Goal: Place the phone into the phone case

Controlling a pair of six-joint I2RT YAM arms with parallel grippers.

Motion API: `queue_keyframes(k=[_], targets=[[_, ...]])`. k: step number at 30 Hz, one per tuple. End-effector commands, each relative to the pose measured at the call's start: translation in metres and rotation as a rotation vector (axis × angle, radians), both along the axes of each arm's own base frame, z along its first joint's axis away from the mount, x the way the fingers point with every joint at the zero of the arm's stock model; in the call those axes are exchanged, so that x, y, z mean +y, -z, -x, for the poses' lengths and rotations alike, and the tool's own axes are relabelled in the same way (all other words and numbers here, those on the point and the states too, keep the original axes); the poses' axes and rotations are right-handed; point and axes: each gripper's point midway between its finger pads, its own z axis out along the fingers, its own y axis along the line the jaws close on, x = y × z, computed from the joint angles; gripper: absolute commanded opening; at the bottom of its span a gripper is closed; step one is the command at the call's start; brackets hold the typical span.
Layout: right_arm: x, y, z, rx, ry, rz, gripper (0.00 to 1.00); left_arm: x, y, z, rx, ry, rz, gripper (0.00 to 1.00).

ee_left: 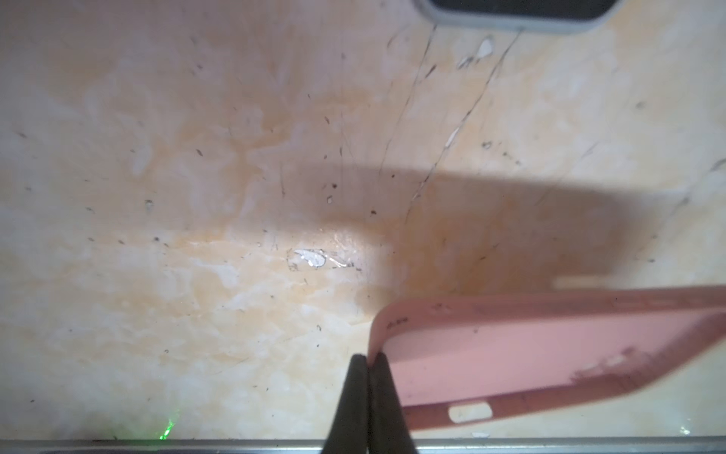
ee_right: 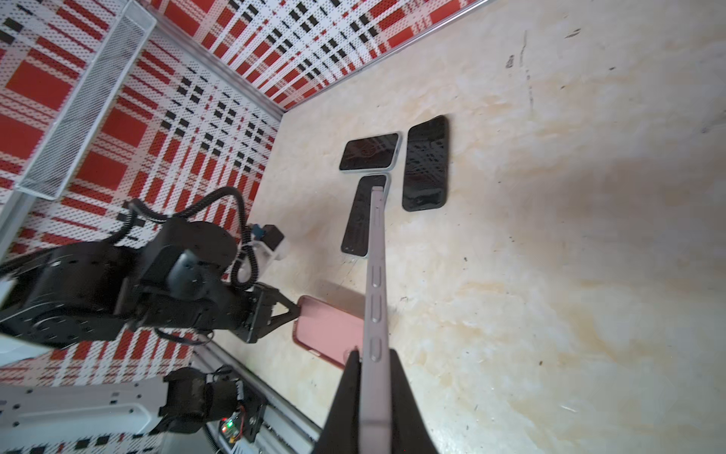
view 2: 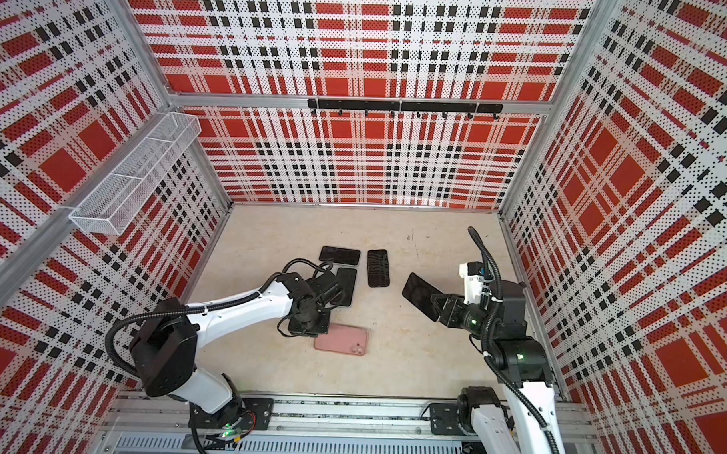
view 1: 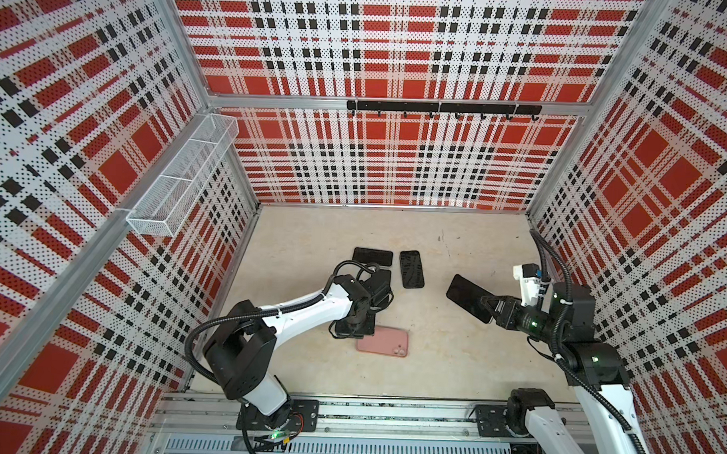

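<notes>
A: Where is the case, and what is gripping it?

B: The pink phone case (view 1: 385, 341) is held up near the table's middle, toward 6 o'clock in both top views. In the left wrist view it is looking open side up. The left gripper (ee_left: 368, 361) is pinching the thin rim at the case's 9 o'clock end, with its jaws closed down to the wall's thickness. That end is lifted off the table.

A: And the phone?

B: The right gripper (ee_right: 373, 353) is clamping the phone (view 1: 465, 296) near one short end, with its fingers pressing on the two flat faces. It is holding the phone tilted and clear of the table at 3 o'clock, well apart from the case.

A: How are you expecting them to handle?

B: I am judging the case soft and light, so the rim is likely to flex and a pinch there is anchoring it only loosely. The phone is looking rigid, glassy and slippery. Gripping the flat faces is suiting it, and a drop could crack it.

A: What about the surface and the room?

B: The table (view 1: 452, 364) is looking pale, marbled, scratched and smooth, so the case may slide when pushed. Three spare phones (view 1: 411, 269) are lying toward 12 o'clock, one of them partly under the left arm. Plaid perforated walls (view 1: 401, 50) are enclosing the cell. A wire basket (view 1: 180, 176) is hanging on the 9 o'clock wall and a hook rail (view 1: 441, 107) on the 12 o'clock wall.
</notes>
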Motion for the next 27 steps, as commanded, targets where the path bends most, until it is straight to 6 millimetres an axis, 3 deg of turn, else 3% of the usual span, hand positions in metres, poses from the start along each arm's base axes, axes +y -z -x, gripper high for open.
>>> queue_keyframes(k=[1, 13, 22, 27], targets=[[0.021, -0.023, 0.000, -0.093, -0.121, -0.088, 0.00, -0.012, 0.008, -0.012, -0.008, 0.020, 0.085, 0.00], [0.048, 0.020, 0.004, 0.014, -0.170, -0.145, 0.00, -0.020, 0.014, -0.033, 0.002, -0.110, 0.211, 0.00], [0.052, 0.032, -0.001, 0.055, -0.175, -0.134, 0.00, -0.032, 0.011, -0.036, 0.003, -0.113, 0.273, 0.02], [0.058, 0.029, -0.007, 0.054, -0.189, -0.131, 0.00, -0.030, -0.001, -0.035, -0.025, -0.136, 0.326, 0.18]])
